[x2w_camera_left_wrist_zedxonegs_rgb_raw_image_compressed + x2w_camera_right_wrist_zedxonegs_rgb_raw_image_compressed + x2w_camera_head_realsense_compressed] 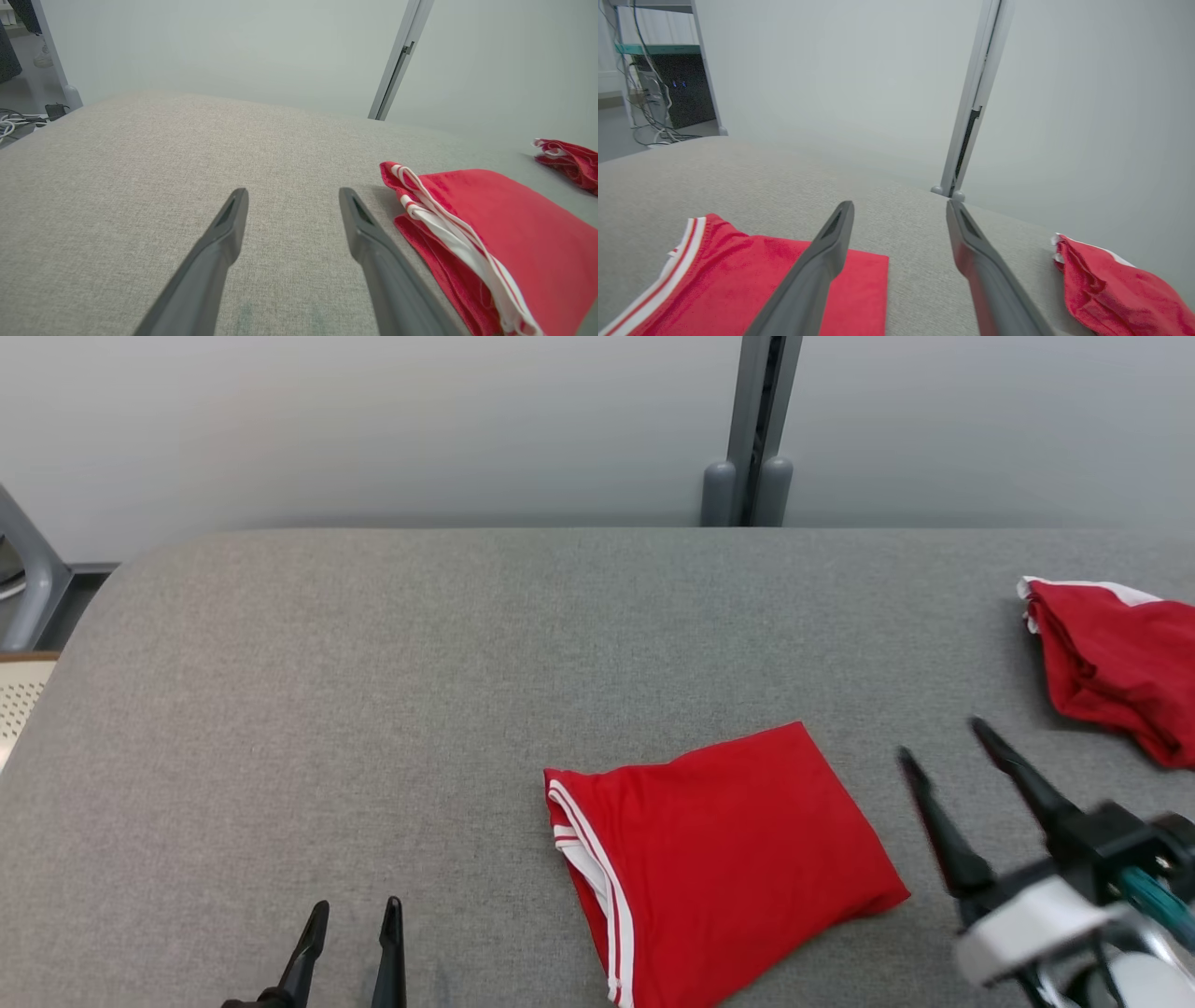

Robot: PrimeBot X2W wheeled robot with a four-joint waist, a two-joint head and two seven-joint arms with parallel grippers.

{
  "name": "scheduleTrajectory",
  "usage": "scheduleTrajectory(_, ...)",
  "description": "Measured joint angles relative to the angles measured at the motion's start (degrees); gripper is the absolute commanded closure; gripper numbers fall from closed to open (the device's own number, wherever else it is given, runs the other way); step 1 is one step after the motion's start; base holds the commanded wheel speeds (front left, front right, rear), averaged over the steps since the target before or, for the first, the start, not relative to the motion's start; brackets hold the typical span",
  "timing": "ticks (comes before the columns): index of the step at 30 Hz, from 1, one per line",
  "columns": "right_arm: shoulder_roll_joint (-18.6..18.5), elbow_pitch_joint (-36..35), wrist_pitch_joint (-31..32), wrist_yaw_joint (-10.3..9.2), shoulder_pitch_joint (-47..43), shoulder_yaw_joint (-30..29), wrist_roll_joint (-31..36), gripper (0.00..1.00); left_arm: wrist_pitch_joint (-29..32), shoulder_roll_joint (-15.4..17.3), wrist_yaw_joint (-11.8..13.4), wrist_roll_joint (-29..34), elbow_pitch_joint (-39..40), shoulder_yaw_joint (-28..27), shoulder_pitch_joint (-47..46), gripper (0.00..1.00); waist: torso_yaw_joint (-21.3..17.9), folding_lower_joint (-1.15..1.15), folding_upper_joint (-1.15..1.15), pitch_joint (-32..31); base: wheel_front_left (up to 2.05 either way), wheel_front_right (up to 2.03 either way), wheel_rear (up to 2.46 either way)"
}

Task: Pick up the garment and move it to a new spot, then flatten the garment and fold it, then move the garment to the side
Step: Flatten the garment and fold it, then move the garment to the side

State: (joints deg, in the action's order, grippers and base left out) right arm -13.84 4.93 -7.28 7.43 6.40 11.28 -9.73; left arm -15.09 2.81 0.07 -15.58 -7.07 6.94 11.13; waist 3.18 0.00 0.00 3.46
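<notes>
On the grey desk [373,663], front and right of centre, the folded red garment [719,859] lies flat between the left gripper [357,905] and right gripper [940,737], both spread wide and empty; light, limp, probably slippery cloth, so pinch all layers at opposite edges.

The garment [728,859] is smooth red cloth with a slight sheen; the table [373,709] is matt woven fabric.

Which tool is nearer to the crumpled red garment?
Right. The right tool sits just left of the crumpled garment; the left tool lies far left, beyond the folded garment.
</notes>
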Motion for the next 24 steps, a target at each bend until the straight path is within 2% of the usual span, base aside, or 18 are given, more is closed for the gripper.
scheduleTrajectory(3,-0.8,3.6,-5.7,0.0,-3.5,-4.0,4.1,0.0,0.0,0.0,0.0,1.0,0.3,-0.7,0.4,0.0,-0.4,0.0,0.0,-1.4,0.0,0.0,0.0)
scheduleTrajectory(5,-1.1,4.5,-6.7,0.0,-4.6,-4.4,5.3,0.0,0.0,0.0,0.0,1.2,0.4,-0.9,0.6,0.0,-0.4,0.0,0.0,-2.0,0.0,0.0,0.0)
scheduleTrajectory(9,-0.4,4.5,-7.5,0.05,-7.7,-8.8,6.9,0.0,0.0,0.0,0.1,1.6,1.0,-1.6,1.7,0.0,-0.3,0.0,0.0,-3.9,0.0,0.0,0.0)
scheduleTrajectory(16,5.2,0.7,-7.7,0.05,-14.0,-17.2,8.7,0.0,0.0,0.1,-1.8,2.4,1.0,-2.0,2.9,0.0,0.6,0.0,0.0,-6.0,0.0,0.0,0.0)
scheduleTrajectory(24,9.1,-0.3,-7.7,0.05,-15.9,-19.1,8.8,0.0,0.0,0.0,-4.6,3.0,1.0,-2.4,3.9,0.0,0.5,0.0,0.0,-6.8,0.0,0.0,0.0)
